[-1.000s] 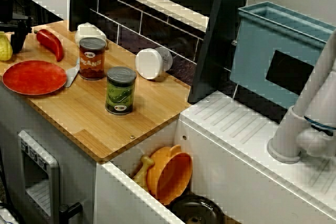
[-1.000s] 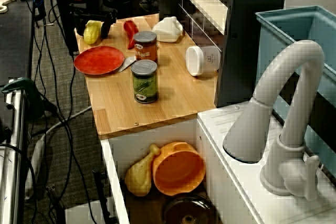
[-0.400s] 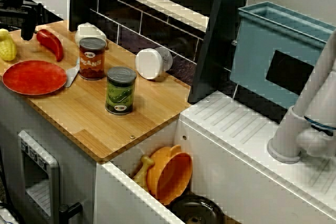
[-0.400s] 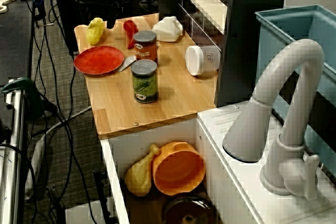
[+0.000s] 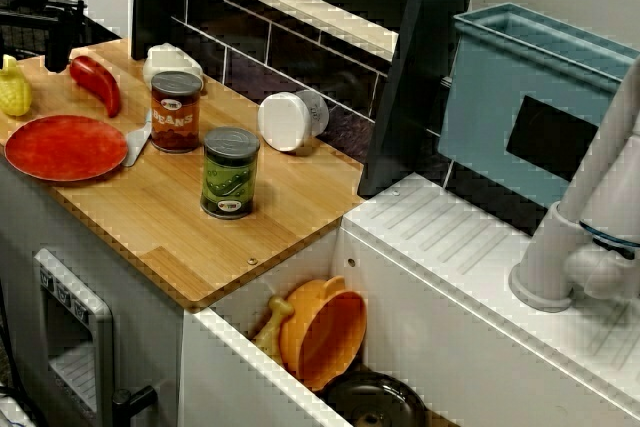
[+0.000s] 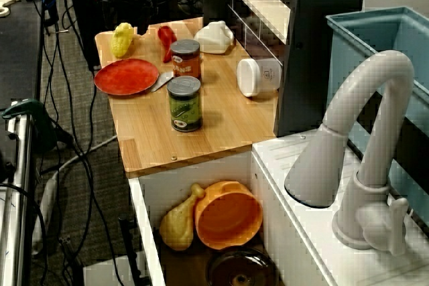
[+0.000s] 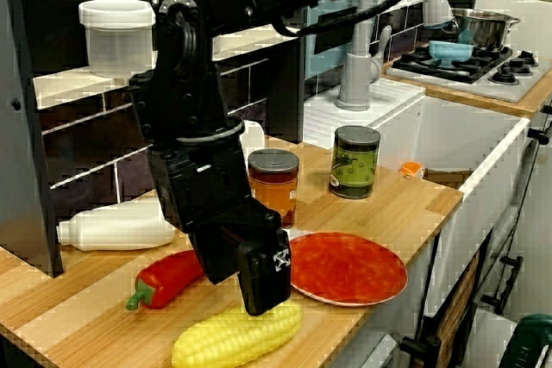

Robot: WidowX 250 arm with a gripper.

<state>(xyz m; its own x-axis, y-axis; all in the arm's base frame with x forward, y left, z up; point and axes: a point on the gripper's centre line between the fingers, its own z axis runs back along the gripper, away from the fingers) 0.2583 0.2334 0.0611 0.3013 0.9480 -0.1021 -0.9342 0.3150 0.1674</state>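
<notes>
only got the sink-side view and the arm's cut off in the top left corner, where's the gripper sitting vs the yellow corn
Observer: In the close view from the counter's end, the gripper hangs right over the corn, which lies flat on the wooden counter.
Operator: fingers open or shut
Observer: Open, as far as the view over the faucet shows. One of the fingers hangs clear of the corn's side, and nothing is gripped.
Operator: what's off the counter's end past the corn
Observer: The view over the faucet shows cables running loose there, below counter height.
</notes>
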